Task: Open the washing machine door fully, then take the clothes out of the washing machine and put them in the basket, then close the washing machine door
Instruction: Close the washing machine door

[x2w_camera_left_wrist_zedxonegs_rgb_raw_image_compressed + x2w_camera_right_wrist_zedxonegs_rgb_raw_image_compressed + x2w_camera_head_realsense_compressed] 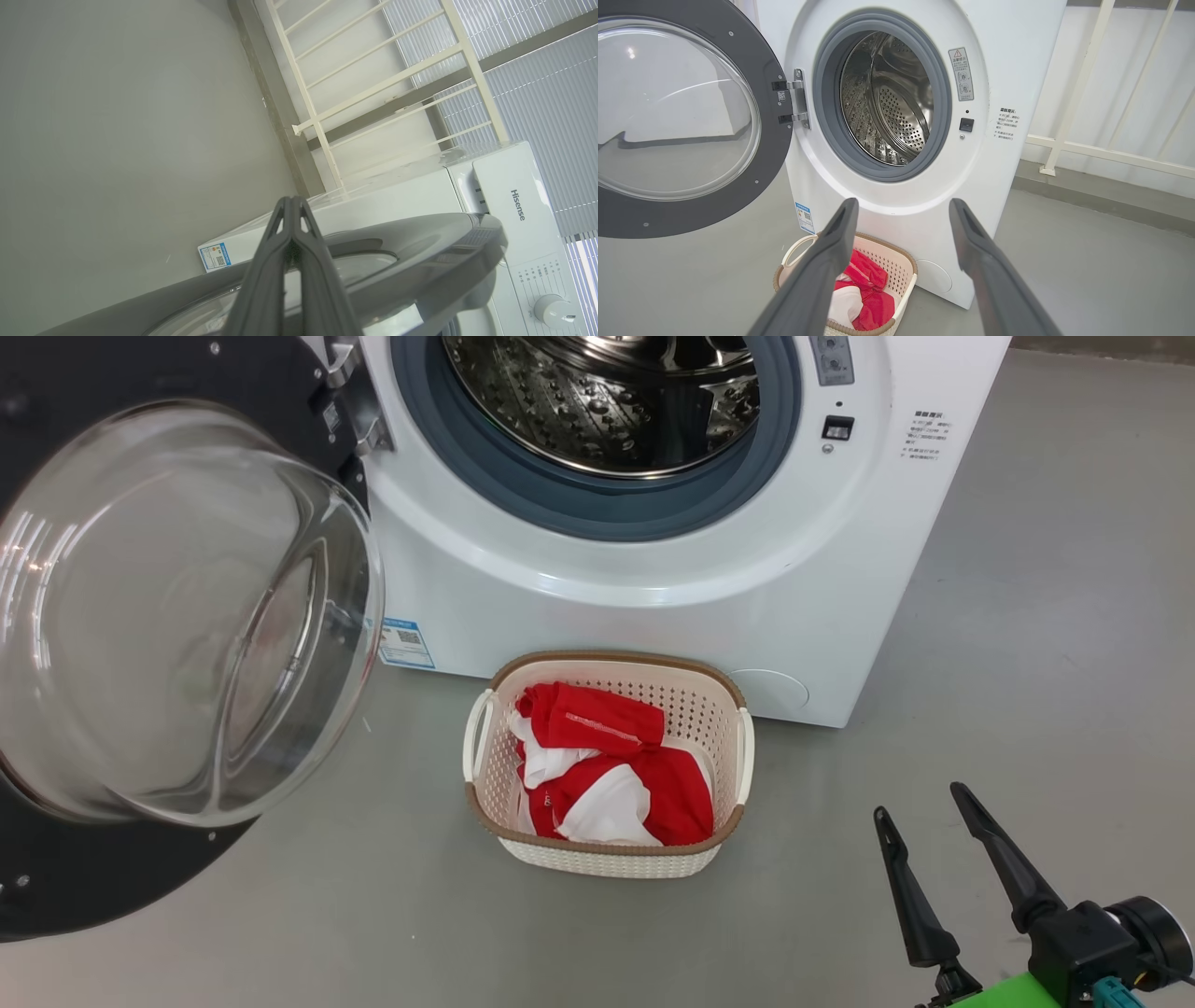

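The white washing machine [653,588] stands with its door [177,625] swung wide to the left, glass bowl facing me. Its steel drum [607,401] looks bare inside. On the floor before the machine sits the cream basket [709,709] holding the red and white clothes [607,765]. My right gripper [924,803] hovers open at the lower right, a little right of the basket, nothing between its fingers. In the right wrist view its fingers [822,261] frame the machine [1008,70], the open door [766,70] and the basket [903,268] with the clothes [868,289]. My left gripper [292,203] is shut, just behind the door's rim [448,242].
Grey floor [1055,616] spreads to the right of the machine. A cream railing [1069,116] and a low kerb stand right of the machine. A blue sticker [407,644] sits low on the machine's front.
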{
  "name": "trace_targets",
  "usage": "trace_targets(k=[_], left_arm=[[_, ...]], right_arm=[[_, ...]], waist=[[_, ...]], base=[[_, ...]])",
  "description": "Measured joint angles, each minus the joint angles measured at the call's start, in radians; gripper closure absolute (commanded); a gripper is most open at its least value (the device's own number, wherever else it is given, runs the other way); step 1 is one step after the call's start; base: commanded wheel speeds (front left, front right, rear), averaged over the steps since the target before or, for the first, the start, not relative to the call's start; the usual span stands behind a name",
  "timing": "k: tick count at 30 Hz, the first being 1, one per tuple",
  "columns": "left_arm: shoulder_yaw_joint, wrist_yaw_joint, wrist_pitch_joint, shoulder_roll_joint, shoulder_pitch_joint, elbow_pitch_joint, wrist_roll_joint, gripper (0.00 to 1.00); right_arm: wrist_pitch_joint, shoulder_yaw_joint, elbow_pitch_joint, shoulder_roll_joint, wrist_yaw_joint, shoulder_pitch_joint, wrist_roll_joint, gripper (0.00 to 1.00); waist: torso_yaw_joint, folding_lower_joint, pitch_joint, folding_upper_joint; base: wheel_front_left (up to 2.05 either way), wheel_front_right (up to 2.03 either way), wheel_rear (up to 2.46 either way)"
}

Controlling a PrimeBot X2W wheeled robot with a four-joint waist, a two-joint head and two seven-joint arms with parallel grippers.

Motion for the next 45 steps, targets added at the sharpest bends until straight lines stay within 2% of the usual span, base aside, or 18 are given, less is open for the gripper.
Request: trace_targets(k=[7,18,32,45], left_arm=[[0.003,-0.019,0.062,-0.008,0.032,-0.071,-0.032,1.00],[0.036,-0.006,0.150,-0.070,0.130,-0.227,-0.101,1.00],[0.040,0.027,0.239,-0.198,0.260,-0.425,-0.182,1.00],[0.024,0.046,0.274,-0.315,0.355,-0.605,-0.218,1.00]], right_arm=[[-0.005,-0.003,0.002,0.000,0.000,0.000,0.002,0.00],[-0.016,-0.008,0.008,0.000,0.000,0.000,0.003,0.00],[-0.026,-0.009,0.018,0.000,0.000,-0.001,0.017,0.00],[-0.028,-0.009,0.028,0.000,0.000,-0.009,0.029,0.00]], waist=[[0.003,0.0000,0.001,-0.0001],[0.018,0.0001,0.005,0.0000],[0.019,0.0000,0.003,0.0000],[0.001,0.0001,0.008,0.0000]], base=[[0.00,0.00,0.00],[0.00,0.00,0.00],[0.00,0.00,0.00],[0.00,0.00,0.00]])
